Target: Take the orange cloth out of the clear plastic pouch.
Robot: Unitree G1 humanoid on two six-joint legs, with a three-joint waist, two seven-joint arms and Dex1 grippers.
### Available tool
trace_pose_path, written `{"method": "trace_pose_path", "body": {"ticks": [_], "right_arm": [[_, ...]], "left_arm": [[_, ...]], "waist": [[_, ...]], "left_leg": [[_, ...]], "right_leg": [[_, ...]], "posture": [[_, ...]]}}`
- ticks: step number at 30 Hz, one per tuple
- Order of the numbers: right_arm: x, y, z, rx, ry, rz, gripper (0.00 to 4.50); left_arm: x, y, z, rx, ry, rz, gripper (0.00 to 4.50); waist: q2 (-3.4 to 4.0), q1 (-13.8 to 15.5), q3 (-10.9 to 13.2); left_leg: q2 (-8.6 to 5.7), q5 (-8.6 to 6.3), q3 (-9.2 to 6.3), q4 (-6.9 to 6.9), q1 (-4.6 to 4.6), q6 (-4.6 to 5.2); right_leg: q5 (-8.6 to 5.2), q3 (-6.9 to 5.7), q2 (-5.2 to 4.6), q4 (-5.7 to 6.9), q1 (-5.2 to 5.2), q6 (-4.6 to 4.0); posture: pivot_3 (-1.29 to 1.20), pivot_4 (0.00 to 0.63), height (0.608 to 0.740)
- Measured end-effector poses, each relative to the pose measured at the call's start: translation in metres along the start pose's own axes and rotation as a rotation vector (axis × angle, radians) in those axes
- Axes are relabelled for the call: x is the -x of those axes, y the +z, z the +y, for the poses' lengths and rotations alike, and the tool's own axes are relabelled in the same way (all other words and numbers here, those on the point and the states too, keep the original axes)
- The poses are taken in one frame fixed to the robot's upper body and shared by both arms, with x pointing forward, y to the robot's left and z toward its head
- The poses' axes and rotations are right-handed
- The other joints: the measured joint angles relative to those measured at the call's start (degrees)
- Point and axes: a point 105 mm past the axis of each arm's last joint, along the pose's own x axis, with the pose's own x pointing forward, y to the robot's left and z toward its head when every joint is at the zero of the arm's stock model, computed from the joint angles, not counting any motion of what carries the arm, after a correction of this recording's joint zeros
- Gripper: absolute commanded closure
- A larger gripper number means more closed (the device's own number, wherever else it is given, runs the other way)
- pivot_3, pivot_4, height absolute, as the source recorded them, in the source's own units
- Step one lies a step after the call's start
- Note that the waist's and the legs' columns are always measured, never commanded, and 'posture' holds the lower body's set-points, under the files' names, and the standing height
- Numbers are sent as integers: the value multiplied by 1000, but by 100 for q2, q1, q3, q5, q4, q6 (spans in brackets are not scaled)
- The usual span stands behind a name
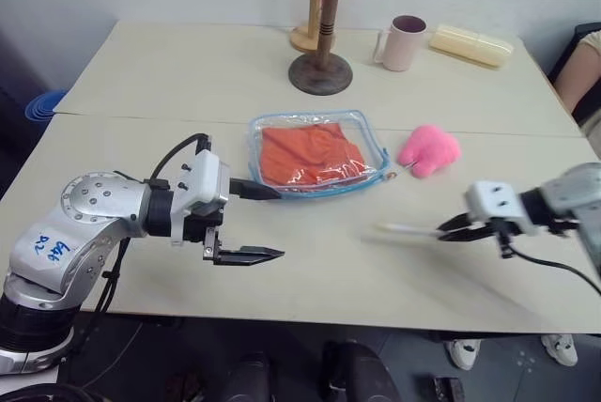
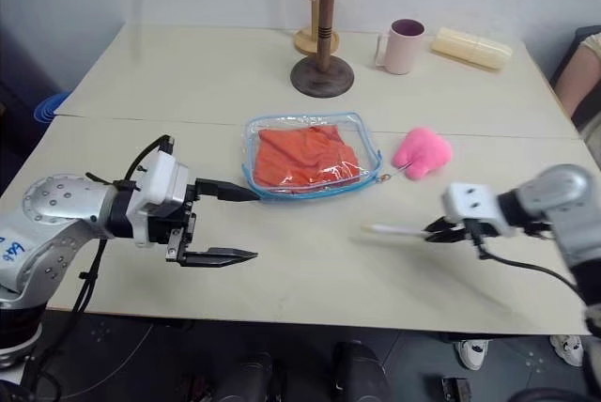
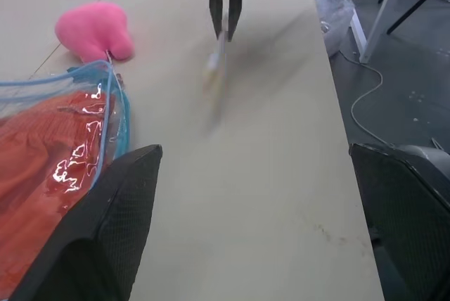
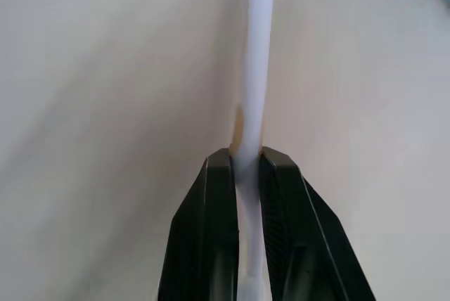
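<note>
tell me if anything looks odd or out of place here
One thing stands out: the right gripper is shut on a thin white stick, not on the pouch. The orange cloth is inside the clear pouch, which lies flat on the table. The left gripper is open beside the pouch.

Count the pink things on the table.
2: a pale pink ceramic mug at the far edge beside the dark wooden stand, and a fluffy pink plush toy just right of the clear plastic pouch.
</note>
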Motion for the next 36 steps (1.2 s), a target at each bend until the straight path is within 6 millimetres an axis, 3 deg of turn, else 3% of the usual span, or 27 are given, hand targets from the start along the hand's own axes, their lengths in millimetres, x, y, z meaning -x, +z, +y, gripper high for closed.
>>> {"method": "trace_pose_path", "body": {"ticks": [5, 8, 12, 19, 24, 26, 28, 30, 31, 33, 35, 36], "right_arm": [[50, -68, 16, -313, -346, 79, 4368], [59, -92, 24, -431, -474, 88, 4368], [50, -116, 31, -580, -611, 80, 4368], [55, -133, 26, -706, -739, 86, 2080], [54, -128, 25, -698, -713, 61, 405], [59, -109, 14, -615, -670, 38, 405], [66, -72, -10, -458, -643, -11, 405], [61, -31, -33, -313, -602, -74, 405], [49, -2, -44, -207, -555, -110, 405], [24, 38, -56, -51, -483, -169, 405], [-24, 86, -65, 126, -372, -240, 405], [-40, 97, -63, 175, -328, -252, 405]], "left_arm": [[-7, 4, 0, -8, -22, -37, 0], [-12, 3, 1, -1, -43, -50, 0], [-14, 3, 6, -19, -54, -51, 0], [-16, 4, 8, -37, -58, -54, 0], [-17, 4, 9, -37, -45, -54, 0], [-15, 1, 10, -26, -26, -47, 0], [-11, -5, 11, -8, -2, -25, 0], [-2, -9, 13, 1, 35, -5, 0], [7, -15, 15, 17, 67, 25, 0], [24, -25, 21, 41, 131, 76, 0], [54, -39, 27, 81, 224, 151, 0], [62, -40, 29, 87, 250, 160, 0]], "waist": [[-3, -7, 1], [-3, -64, 1], [2, -157, -1], [7, -161, -1], [8, -168, -1], [27, -200, 7], [33, -229, 12], [29, -259, 15], [25, -305, 17], [19, -333, 19], [10, -374, 25], [11, -342, 28]], "left_leg": [[-1, 1, 12, -7, 17, -1], [0, 4, 22, -11, 27, -7], [1, 11, 26, -11, 33, -20], [1, 14, 21, -11, 29, -23], [0, 14, 22, -12, 29, -22], [0, 14, 31, -11, 32, -22], [1, 16, 30, -13, 34, -25], [10, 20, 26, -15, 59, -38], [10, 19, 26, -17, 68, -45], [13, 20, 21, -22, 79, -57], [14, 22, 24, -31, 84, -64], [12, 23, 20, -32, 76, -65]], "right_leg": [[1, 5, 2, -13, 12, 2], [1, 19, 10, -20, 13, 2], [1, 28, 12, -10, 11, 2], [1, 28, 12, -10, 7, 2], [1, 29, 12, -10, 7, 2], [1, 38, 12, -8, 7, 3], [1, 53, 22, 0, 7, 2], [0, 57, 35, 3, 7, 2], [-1, 65, 39, 11, 5, -1], [-4, 67, 45, 13, 6, -7], [-7, 77, 50, 22, -1, -12], [-9, 74, 47, 22, -8, -15]], "posture": [[0, 150, 740], [0, 150, 740], [0, 150, 740], [0, 150, 740], [0, 150, 740], [0, 150, 740], [0, 150, 740], [0, 150, 740], [0, 150, 740], [0, 150, 740], [0, 150, 740], [0, 150, 740]]}}
